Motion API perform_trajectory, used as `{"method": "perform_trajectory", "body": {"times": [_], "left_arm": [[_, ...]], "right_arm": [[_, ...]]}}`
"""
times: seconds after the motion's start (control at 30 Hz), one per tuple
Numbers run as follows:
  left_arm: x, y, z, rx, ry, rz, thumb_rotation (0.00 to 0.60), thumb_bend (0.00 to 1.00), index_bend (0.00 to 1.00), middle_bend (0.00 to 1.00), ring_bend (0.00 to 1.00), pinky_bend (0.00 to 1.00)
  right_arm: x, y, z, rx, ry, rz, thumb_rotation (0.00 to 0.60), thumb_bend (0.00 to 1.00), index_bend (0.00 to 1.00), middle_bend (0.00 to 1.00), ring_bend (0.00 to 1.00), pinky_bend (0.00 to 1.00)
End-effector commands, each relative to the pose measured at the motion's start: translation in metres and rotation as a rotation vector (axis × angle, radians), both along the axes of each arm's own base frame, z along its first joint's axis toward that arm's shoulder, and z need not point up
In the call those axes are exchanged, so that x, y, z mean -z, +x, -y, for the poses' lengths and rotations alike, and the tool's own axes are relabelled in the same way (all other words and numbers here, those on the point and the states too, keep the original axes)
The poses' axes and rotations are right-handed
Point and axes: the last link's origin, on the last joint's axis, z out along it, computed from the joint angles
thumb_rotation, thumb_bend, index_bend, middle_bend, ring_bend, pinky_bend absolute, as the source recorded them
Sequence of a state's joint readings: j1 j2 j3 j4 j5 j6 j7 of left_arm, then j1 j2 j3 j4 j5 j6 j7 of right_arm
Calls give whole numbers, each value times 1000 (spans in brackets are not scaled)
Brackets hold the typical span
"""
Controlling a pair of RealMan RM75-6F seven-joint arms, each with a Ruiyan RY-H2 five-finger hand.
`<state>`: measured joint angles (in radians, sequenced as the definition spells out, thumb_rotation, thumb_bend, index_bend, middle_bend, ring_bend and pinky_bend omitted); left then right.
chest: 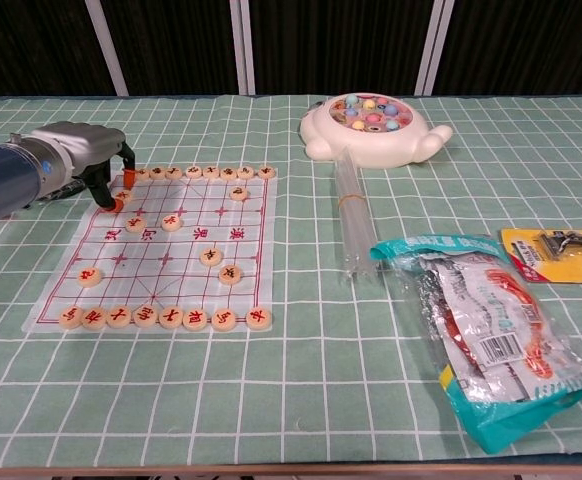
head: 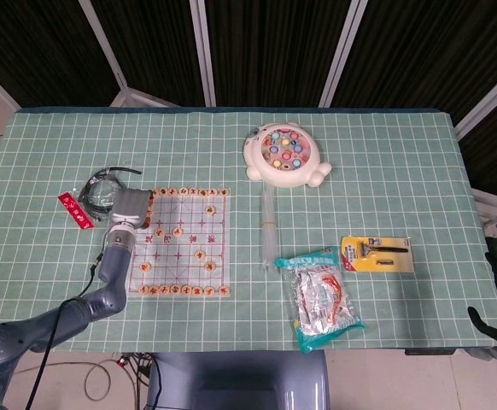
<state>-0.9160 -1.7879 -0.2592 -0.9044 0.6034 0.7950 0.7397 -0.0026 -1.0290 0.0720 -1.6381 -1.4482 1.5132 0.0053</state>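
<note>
1. My left hand [chest: 86, 155] hangs over the far left corner of the chess board [chest: 161, 250], fingers curled downward, their orange tips at a round chess piece [chest: 116, 197] near the board's left edge. I cannot tell whether the piece is pinched or only touched.
2. One chess board, a clear sheet with red lines, lies flat on the green checked tablecloth [chest: 301, 400]. In the head view my left hand [head: 127, 209] covers its far left corner [head: 184, 242].
3. Wooden discs on the board: one row along the far edge, one row of eight along the near edge [chest: 161, 317], and about eight scattered between the rows. The far row is partly hidden by my hand, so I give no count for it.
4. One coil of cable with a red tag [head: 76, 210] lies just left of my hand.
5. One fishing toy [chest: 374, 128], white with coloured pieces, stands beyond the board to its right.
6. One bundle of clear tubes [chest: 351, 220] runs from the toy toward the near edge.
7. One snack bag [chest: 486, 335] and one carded razor [chest: 561, 250] lie at right.
8. My right hand appears only at the right edge of the head view.
</note>
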Motion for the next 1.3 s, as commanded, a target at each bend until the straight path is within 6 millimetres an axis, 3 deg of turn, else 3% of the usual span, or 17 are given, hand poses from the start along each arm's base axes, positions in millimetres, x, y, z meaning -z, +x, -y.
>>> {"method": "perform_trajectory", "body": {"times": [0.03,0.73,1.3], "left_arm": [[0,-1,0,-3,1,-1,600,300,440,951,873,936],[2,-2,-1,-3,6,9,600,315,485,951,872,935],[-15,0,-4,1,46,35,600,317,480,947,871,936]], "right_arm": [[0,0,0,1,0,1,600,344,0,0,0,0],[0,1,-1,2,-1,9,600,344,0,0,0,0],[0,1,-2,4,2,16,600,344,0,0,0,0]]}}
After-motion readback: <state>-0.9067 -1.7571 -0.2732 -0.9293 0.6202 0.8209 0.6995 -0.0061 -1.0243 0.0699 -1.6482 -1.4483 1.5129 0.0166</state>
